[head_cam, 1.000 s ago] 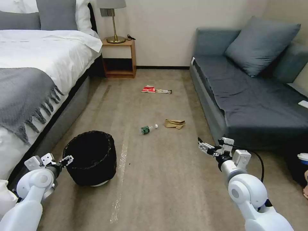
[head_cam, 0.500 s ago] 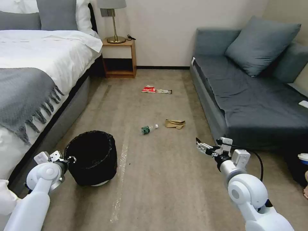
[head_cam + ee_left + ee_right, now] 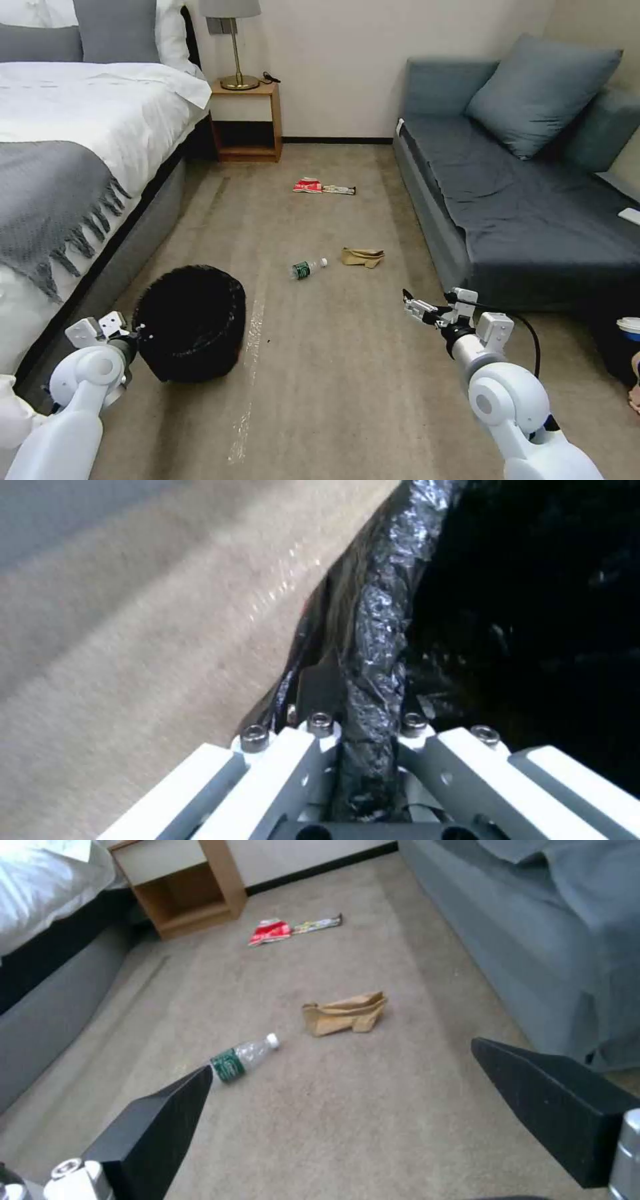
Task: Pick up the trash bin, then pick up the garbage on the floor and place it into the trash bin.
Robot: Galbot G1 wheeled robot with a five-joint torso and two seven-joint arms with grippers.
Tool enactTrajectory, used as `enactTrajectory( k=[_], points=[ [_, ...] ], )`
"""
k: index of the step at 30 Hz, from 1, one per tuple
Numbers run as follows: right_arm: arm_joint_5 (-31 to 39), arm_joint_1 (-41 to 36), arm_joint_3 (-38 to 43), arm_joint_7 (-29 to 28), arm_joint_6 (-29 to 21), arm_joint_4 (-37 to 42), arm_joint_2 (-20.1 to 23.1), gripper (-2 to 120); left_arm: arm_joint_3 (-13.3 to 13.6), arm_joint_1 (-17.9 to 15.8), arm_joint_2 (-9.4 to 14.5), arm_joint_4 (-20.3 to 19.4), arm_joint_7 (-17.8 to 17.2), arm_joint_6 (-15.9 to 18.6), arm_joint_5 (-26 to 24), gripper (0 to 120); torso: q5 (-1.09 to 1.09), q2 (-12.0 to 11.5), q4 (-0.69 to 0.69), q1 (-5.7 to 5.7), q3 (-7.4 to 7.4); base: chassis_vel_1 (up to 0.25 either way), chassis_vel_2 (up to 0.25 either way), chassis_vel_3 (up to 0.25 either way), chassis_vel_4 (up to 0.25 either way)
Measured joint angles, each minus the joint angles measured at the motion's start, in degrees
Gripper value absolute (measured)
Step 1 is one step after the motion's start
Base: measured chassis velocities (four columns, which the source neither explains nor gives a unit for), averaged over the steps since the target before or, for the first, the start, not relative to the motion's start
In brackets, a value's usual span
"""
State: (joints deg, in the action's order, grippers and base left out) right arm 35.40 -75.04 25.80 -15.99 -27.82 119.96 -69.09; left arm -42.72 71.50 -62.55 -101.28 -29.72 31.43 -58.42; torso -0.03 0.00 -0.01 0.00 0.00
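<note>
Four litter pieces lie on my carpet; my left gripper (image 3: 363,730) clamps the round black crinkled-bag-lined trash bin (image 3: 190,323) rim, right gripper (image 3: 373,1120) spread apart.

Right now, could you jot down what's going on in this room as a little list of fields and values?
Left gripper: shut on the rim of the round black-bagged trash bin, which is blurred beside the bed
Right gripper: open, held above the carpet, holding nothing
Clear plastic bottle with green label: lying on the carpet
Crumpled brown paper: just beside the bottle
Red-and-white snack packet: farther off, touching the slim bar wrapper
Litter binned: none visible
</note>
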Motion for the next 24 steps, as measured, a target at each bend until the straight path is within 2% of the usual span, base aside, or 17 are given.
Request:
enactTrajectory(
  k=[2, 5, 7, 8, 12, 13, 15, 17, 24],
  points=[
    [0.4, 0.1, -0.2, 0.1, 0.5, 0.0, -0.2, 100, -0.8, 2.7, -0.9, -2.5, 1.1, -2.9, 5.7, 1, 0.03, 0.0, 0.01, 0.0, 0.0, 0.0, 0.0, 0.0, 0.0],
    [0.7, 0.1, -0.3, 0.3, 0.9, 0.0, -0.3, 100, -1.1, 3.5, -1.2, -3.4, 1.1, -4.1, 7.3, 1, 0.03, 0.0, 0.01, 0.0, 0.0, 0.0, 0.0, 0.0, 0.0],
    [1.4, 0.2, -0.6, 0.9, 2.1, 0.2, -0.5, 100, -1.6, 5.9, -2.1, -5.3, 1.4, -7.7, 14.4, 1, 0.03, 0.0, 0.01, 0.0, 0.0, 0.0, 0.0, 0.0, 0.0],
    [1.4, 0.2, -0.6, 0.9, 2.1, 0.2, -0.5, 100, -1.6, 5.9, -2.1, -5.3, 1.4, -7.7, 14.4, 1, 0.03, 0.0, 0.01, 0.0, 0.0, 0.0, 0.0, 0.0, 0.0],
    [2.4, 0.0, -0.7, 1.5, 3.2, 0.7, -0.9, 100, -2.4, 7.1, -2.8, -6.1, 2.4, -11.6, 25.1, 1, 0.04, 0.0, 0.02, 0.0, 0.0, 0.0, 0.0, 0.0, 0.0],
    [2.4, 0.0, -0.7, 1.5, 3.2, 0.7, -0.9, 100, -2.4, 7.1, -2.8, -6.1, 2.4, -11.6, 25.1, 1, 0.04, 0.0, 0.02, 0.0, 0.0, 0.0, 0.0, 0.0, 0.0],
    [2.6, -0.6, -0.4, 1.8, 3.7, 0.9, -1.3, 100, -2.5, 7.2, -3.2, -6.1, 3.1, -13.4, 30.0, 1, 0.03, 0.0, 0.01, 0.0, -0.01, 0.0, 0.0, 0.0, 0.0],
    [2.6, -1.0, -0.2, 2.3, 4.2, 0.9, -1.4, 100, -2.5, 7.2, -3.5, -6.1, 3.7, -14.3, 32.5, 1, 0.03, 0.0, 0.0, 0.0, -0.01, 0.0, 0.0, 0.0, 0.0],
    [2.3, -1.5, 0.3, 3.9, 5.5, 0.7, -1.2, 100, -2.4, 7.6, -4.1, -6.1, 4.2, -15.5, 35.8, 1, 0.03, 0.0, 0.01, 0.0, -0.01, 0.0, 0.0, 0.0, 0.0]
  ],
)
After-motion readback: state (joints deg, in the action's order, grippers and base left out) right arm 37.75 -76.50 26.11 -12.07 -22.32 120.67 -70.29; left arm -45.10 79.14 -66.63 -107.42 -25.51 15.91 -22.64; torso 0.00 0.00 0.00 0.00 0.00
